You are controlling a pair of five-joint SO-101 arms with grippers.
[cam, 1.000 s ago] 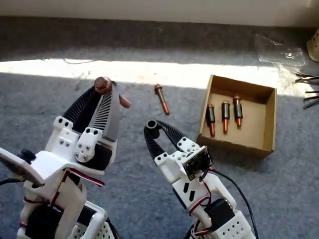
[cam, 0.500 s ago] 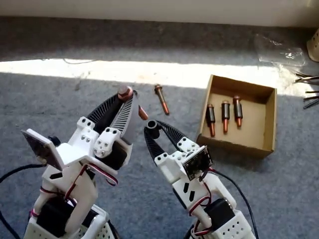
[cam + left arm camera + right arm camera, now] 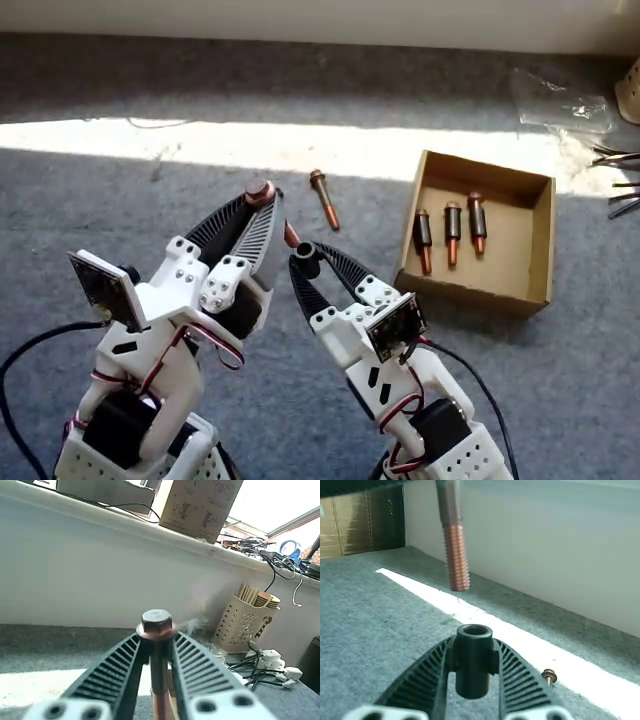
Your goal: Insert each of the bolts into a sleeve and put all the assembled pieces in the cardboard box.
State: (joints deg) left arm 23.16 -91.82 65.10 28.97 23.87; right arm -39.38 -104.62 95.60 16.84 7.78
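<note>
High view: left gripper [image 3: 262,203] grasps a bolt [image 3: 259,189], tip near the sleeve [image 3: 305,250] clamped in right gripper [image 3: 308,258], seemingly for insertion.

The bolt [image 3: 156,625] in the left gripper [image 3: 262,197] is looking like coppery metal: smooth, with a dull shine on the head and rough ridges on the thread. The sleeve [image 3: 472,657] in the right gripper [image 3: 305,262] is coming across as matt black, plastic or rubber, can't tell which. Both grippers are showing ribbed black plastic fingers on smooth white plastic bodies. The carpet [image 3: 100,210] is looking like rough grey cloth. At 3 o'clock from the grippers, the cardboard box [image 3: 470,292] is looking plain matt brown.
</note>
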